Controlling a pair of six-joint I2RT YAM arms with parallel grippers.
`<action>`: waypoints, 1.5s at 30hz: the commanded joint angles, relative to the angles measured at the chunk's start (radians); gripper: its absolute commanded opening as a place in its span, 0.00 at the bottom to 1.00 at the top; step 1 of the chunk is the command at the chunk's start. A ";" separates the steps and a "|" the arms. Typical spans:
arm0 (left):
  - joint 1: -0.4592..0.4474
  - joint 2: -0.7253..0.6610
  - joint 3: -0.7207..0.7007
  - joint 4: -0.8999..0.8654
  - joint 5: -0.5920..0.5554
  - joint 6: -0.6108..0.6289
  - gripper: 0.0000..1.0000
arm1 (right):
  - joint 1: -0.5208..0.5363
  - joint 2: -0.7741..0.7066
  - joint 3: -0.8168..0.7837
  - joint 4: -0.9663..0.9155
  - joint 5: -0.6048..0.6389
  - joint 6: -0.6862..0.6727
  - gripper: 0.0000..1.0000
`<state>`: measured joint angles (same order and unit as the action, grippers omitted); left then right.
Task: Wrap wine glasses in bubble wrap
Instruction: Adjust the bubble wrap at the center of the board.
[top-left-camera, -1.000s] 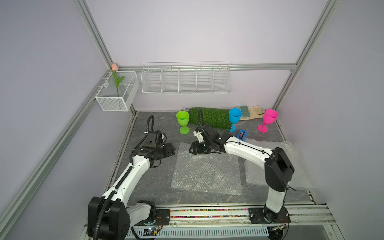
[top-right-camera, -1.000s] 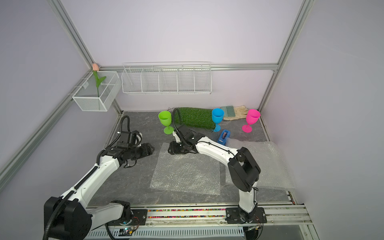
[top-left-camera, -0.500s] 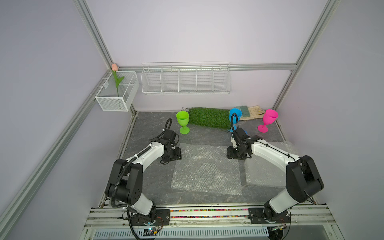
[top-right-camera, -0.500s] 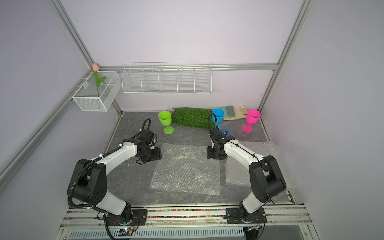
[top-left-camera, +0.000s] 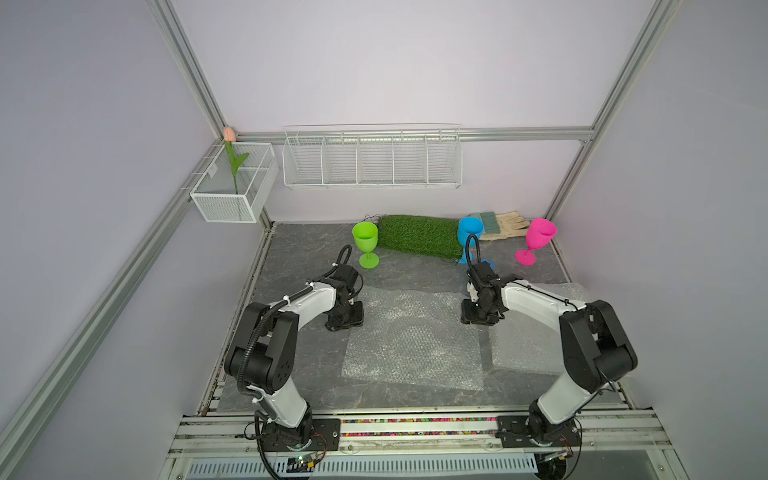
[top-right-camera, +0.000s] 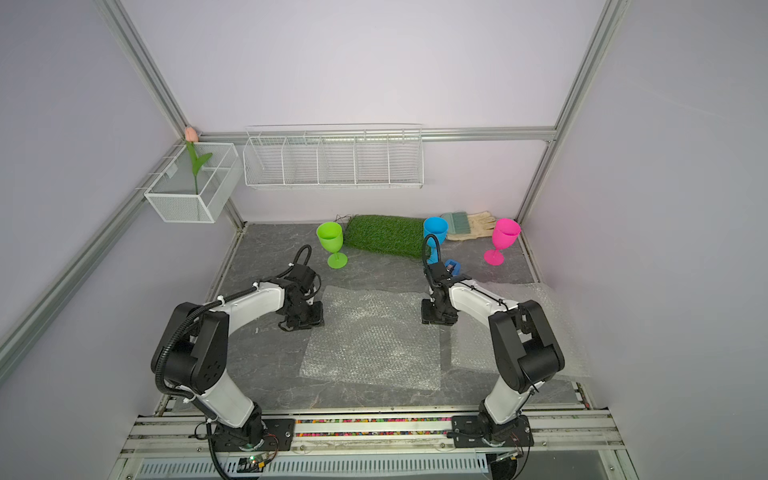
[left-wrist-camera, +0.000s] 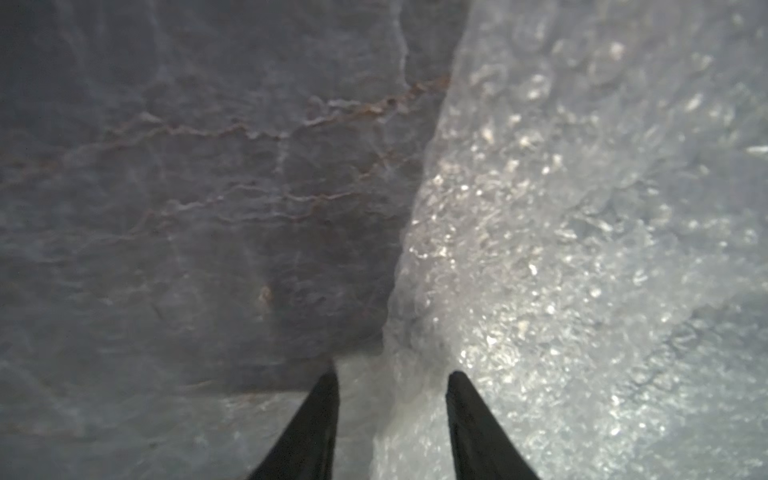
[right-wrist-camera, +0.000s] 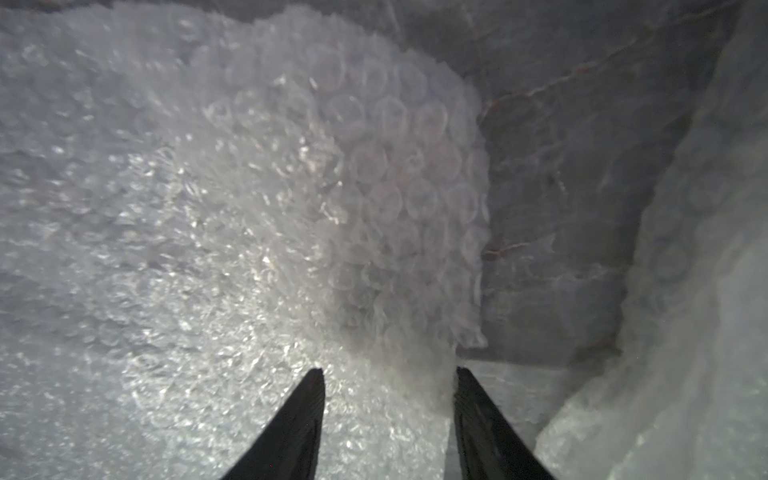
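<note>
We find the left gripper (left-wrist-camera: 391, 374) and right gripper (right-wrist-camera: 388, 370) newly lowered astride edges of the clear bubbled plastic sheet (top-left-camera: 411, 336), jaws part-closed, grasp undeterminable; wrapping not yet begun.

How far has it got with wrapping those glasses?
Nothing is wrapped yet: the green goblet, blue goblet and pink goblet stand bare at the back. In hand: the left fingers and right fingers straddle the middle bubble wrap sheet near its far corners, not clamped. Left: all three wraps; a second sheet lies flat beside it.
</note>
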<state>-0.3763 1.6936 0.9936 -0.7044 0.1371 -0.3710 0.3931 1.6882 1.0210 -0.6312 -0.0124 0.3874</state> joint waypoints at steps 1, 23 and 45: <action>-0.004 0.012 -0.023 0.002 0.010 -0.011 0.33 | 0.001 0.021 0.011 -0.001 0.017 -0.026 0.42; 0.047 -0.110 0.006 -0.157 -0.201 -0.082 0.34 | 0.048 0.078 0.161 -0.018 0.045 -0.054 0.35; 0.038 -0.204 0.169 0.076 -0.017 -0.035 0.76 | -0.027 -0.091 0.188 0.109 -0.131 -0.091 0.84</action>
<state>-0.3351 1.5208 1.1210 -0.7506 0.0994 -0.4057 0.3645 1.6089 1.2301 -0.5629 -0.0853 0.2874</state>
